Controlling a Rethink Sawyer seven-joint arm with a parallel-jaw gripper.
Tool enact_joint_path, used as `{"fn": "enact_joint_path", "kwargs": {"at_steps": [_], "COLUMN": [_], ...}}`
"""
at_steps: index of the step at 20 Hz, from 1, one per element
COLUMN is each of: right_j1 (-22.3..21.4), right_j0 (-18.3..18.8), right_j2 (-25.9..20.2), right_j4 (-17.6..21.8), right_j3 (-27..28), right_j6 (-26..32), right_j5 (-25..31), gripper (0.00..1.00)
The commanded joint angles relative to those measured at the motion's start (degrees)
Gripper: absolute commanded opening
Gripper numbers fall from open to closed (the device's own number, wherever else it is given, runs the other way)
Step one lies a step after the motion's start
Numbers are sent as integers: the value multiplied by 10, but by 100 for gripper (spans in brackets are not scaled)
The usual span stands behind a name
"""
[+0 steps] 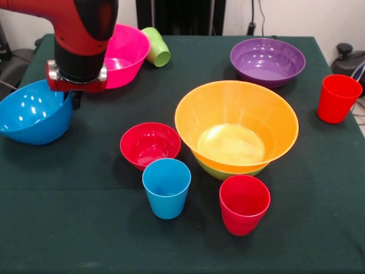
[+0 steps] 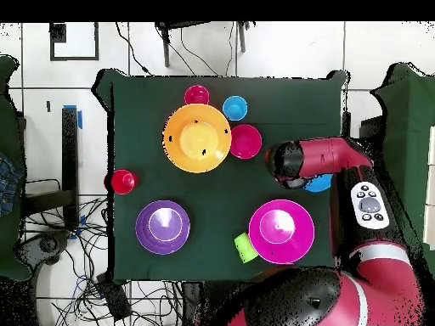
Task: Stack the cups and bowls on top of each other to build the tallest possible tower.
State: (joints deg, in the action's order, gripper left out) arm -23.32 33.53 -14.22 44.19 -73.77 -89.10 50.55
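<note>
We see the arm's gripper (image 1: 73, 98) low over the blue bowl (image 1: 33, 117), at about nine o'clock on the table (image 1: 85, 228) in the front view. The bowl sits tilted, and the gripper appears to be at its rim, with the jaws closed, pinching the rim.

By our reading, the tower is barely begun. The orange bowl (image 1: 236, 123) rests nested in the green bowl (image 1: 225, 171) near the centre, and only that green lower edge shows beneath it. That is the one stack we can find.

Everything else stands alone:
- the pink bowl (image 1: 126, 54) at eleven o'clock, with the green cup (image 1: 157, 47) lying on its side just beside it
- the purple bowl (image 1: 267, 61) at one o'clock
- the red bowl (image 1: 150, 144) just left of the stack
- the blue cup (image 1: 166, 187) and a red cup (image 1: 244, 204) at six o'clock
- another red cup (image 1: 338, 98) at three o'clock
</note>
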Motion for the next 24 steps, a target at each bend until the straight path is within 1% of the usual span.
{"fn": "enact_joint_path", "kwargs": {"at_steps": [1, 6, 8, 9, 10, 11, 13, 16, 19, 20, 22, 23, 24], "right_j1": [3, -4, -22, -41, -50, -63, -75, -83, -94, -96, -104, -110, -112], "right_j0": [-15, -22, -30, -38, -42, -49, -56, -62, -74, -78, -93, -104, -110], "right_j2": [-34, -40, -39, -37, -37, -38, -47, -57, -65, -65, -58, -47, -42], "right_j4": [23, 20, 13, 9, 8, 8, 6, -13, -29, -32, -38, -37, -37], "right_j3": [-5, -15, -22, -28, -29, -29, -23, -17, -10, -8, 0, 7, 11], "right_j6": [128, 126, 117, 109, 109, 117, 134, 123, 132, 129, 101, 75, 69], "right_j5": [9, 5, 12, 17, 21, 28, 36, 47, 68, 72, 83, 87, 89], "gripper": [0, 0, 0, 0, 0, 0, 0, 0, 0, 0, 0, 0, 0]}}
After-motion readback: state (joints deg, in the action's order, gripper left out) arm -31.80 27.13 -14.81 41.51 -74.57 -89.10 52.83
